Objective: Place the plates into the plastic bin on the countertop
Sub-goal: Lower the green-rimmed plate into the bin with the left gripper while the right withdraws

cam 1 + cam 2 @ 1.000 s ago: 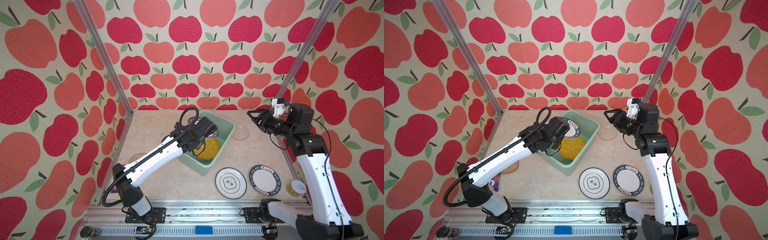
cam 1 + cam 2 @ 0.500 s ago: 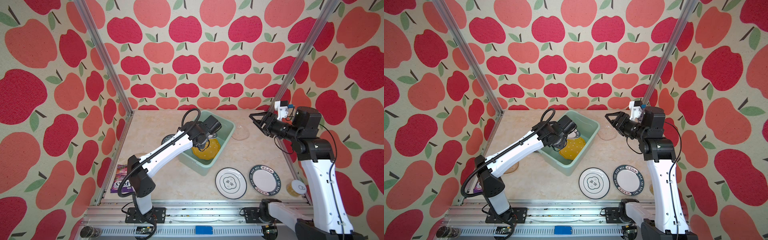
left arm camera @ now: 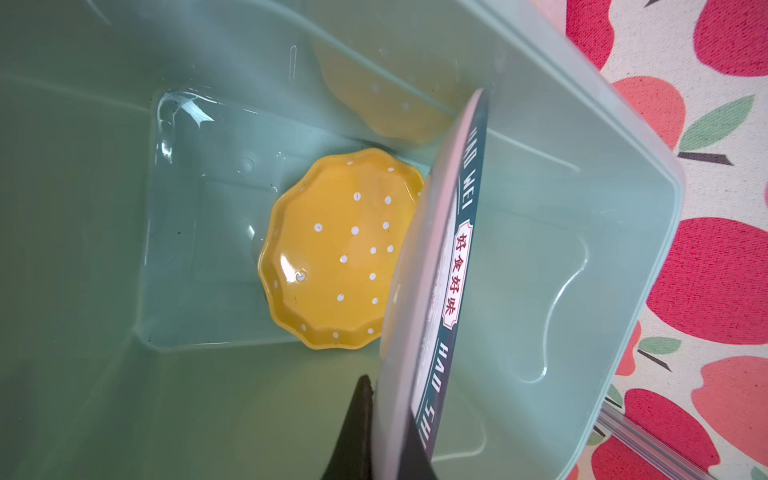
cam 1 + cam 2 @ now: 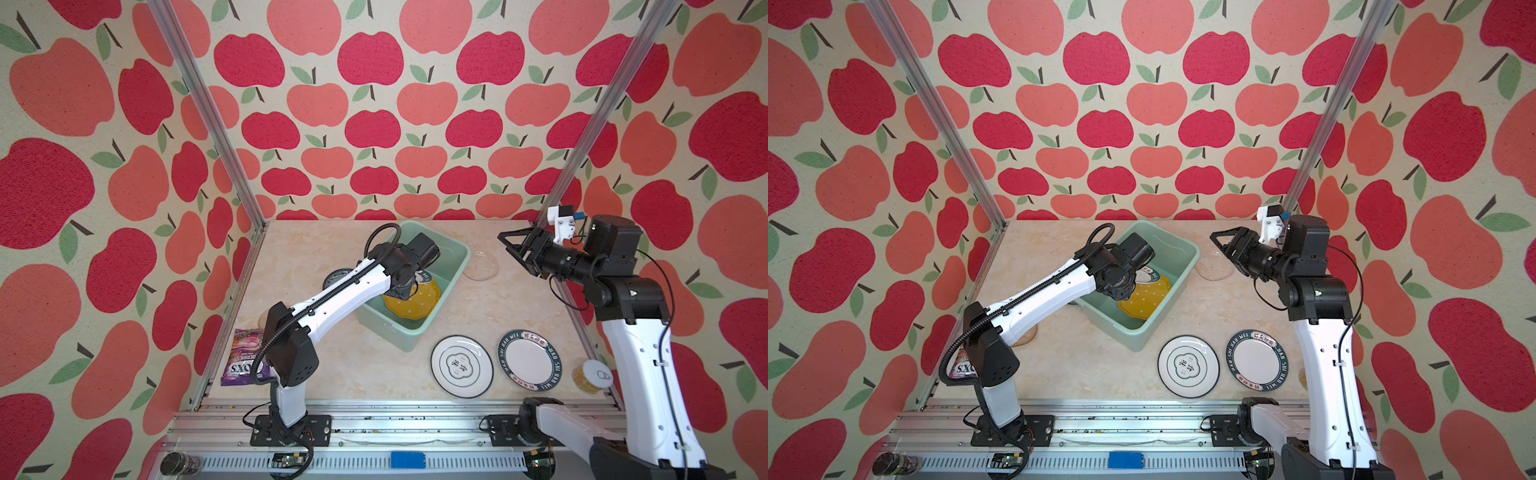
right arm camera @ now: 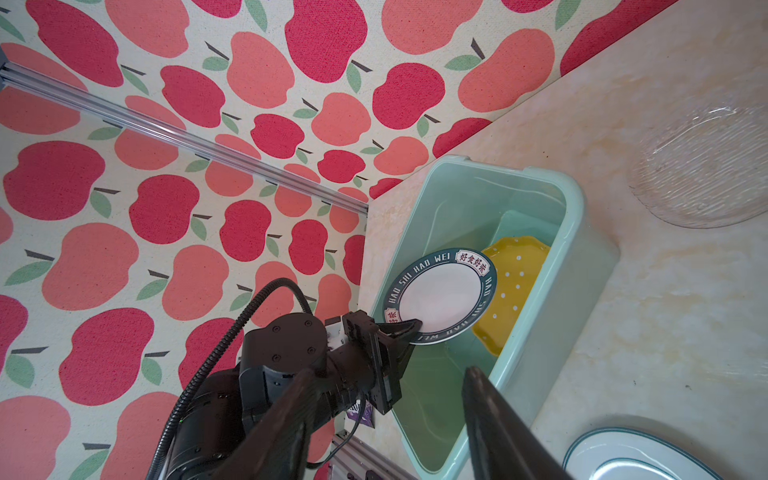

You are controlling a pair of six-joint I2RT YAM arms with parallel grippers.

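Black left end effector (image 5: pixel 409 330): clenched on the rim of the lettered plate (image 5: pixel 442 297), reaching down inside the bin (image 5: pixel 573 208).
Lettered plate: held steeply tilted above the bin floor. Its far edge hangs over the yellow plate (image 3: pixel 332 249); whether they touch cannot be told.
Yellow plate: flat on the bin floor, toward one end.
Step in hand: setting the lettered plate down in the bin.
Doing it well: likely best to lower until the free edge rests on the yellow plate, flatten the tilt, then let go. Keep the rim off the bin wall. A release from this angle could clatter or chip.
Bin: mint green, on the counter (image 4: pixel 353 374), toward the back.
Right end effector (image 4: pixel 509 247): jaws apart, empty, raised near the glass plate (image 4: pixel 481 266).
Not yet binned: glass plate just beside the bin; emblem plate (image 4: pixel 461 365) and second lettered plate (image 4: pixel 528 359) side by side at the counter's front; dark plate (image 4: pixel 338 276) partly hidden behind the left arm.
Writing, plate rims: "HAO SHI HAO WEI" in pale capitals, with 好食好味 in red on white cartouches.
Writing, emblem plate: centre characters too small to read.
Writing, bag (image 4: pixel 243 361): "BERRIES" legible, brand only in part.
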